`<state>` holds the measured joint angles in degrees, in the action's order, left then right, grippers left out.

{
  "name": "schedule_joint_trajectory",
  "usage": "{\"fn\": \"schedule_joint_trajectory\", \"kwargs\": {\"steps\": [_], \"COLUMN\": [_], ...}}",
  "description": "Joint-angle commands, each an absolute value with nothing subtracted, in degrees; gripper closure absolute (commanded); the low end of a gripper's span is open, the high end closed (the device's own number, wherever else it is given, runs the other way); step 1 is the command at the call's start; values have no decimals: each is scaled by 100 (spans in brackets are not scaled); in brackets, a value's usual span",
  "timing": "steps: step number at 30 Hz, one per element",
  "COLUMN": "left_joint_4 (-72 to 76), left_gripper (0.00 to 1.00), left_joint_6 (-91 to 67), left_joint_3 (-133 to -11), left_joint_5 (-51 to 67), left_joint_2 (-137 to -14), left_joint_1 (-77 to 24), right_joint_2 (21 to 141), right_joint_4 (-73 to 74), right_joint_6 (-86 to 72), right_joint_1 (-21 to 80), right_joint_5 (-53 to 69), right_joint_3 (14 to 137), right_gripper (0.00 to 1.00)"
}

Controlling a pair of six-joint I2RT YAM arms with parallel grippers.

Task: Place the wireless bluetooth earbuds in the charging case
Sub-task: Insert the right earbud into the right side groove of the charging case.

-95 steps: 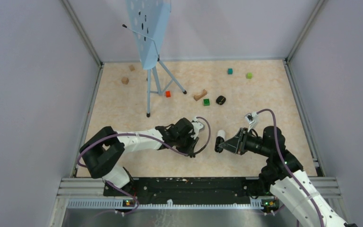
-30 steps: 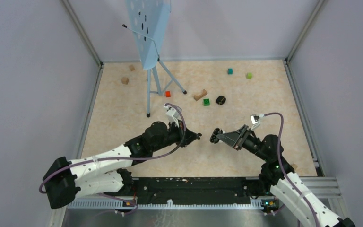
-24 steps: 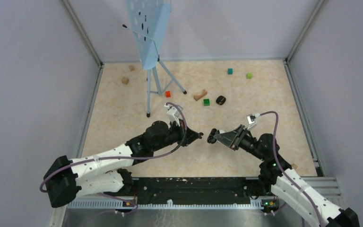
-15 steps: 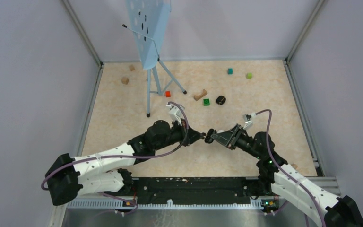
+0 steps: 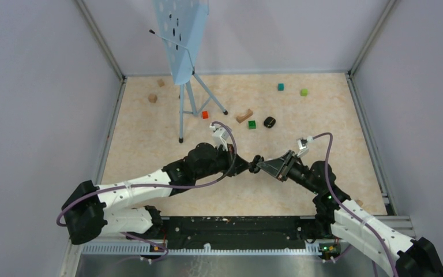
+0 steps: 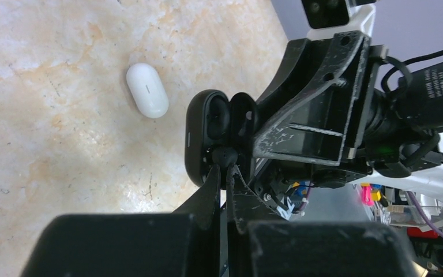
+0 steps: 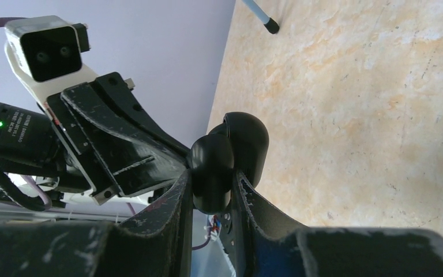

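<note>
My right gripper (image 7: 210, 180) is shut on the open black charging case (image 7: 212, 164), held above the table with its lid (image 7: 247, 144) swung back. In the left wrist view the case (image 6: 203, 135) shows its hollow inside. My left gripper (image 6: 224, 168) is shut on a tiny glossy black earbud (image 6: 224, 156), which sits right at the case's lower rim. From above, the two grippers meet tip to tip: left gripper (image 5: 247, 165), right gripper (image 5: 259, 164). No other earbuds show.
A white oval capsule (image 6: 147, 98) lies on the table beside the case. Farther back lie a black rounded object (image 5: 269, 122), a green block (image 5: 252, 124), a wooden arch (image 5: 244, 116), a red block (image 5: 205, 114) and the blue stand's tripod (image 5: 181, 109).
Both arms have closed the gap: the left gripper moved right with the earbud, the right gripper moved left with the case, and their tips now touch.
</note>
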<state>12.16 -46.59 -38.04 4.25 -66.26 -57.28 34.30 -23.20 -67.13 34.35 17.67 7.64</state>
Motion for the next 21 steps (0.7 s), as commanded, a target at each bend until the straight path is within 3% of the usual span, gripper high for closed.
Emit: {"fn": "schedule_joint_trajectory", "kwargs": {"steps": [1,19,21], "left_joint_4": [1175,498,244], "left_gripper": [100,99,84], "left_joint_6": [-4627,-4348,-4281], "left_joint_3": [-4043,-4482,-4714], "left_joint_5": [493,333,410], "left_joint_2": [-6691,-7084,-7212], "left_joint_1": [-5752,-5871,-5871], "right_joint_2": [3419,3421,3419], "right_joint_4": [-2771,-2825,-2828], "right_joint_6": [-6692,-6721,-6717], "right_joint_1": [3485,3480,3481], "right_joint_5": [1758,1784,1784], "right_joint_3": [1051,1067,1072], "right_gripper": [100,100,100]}}
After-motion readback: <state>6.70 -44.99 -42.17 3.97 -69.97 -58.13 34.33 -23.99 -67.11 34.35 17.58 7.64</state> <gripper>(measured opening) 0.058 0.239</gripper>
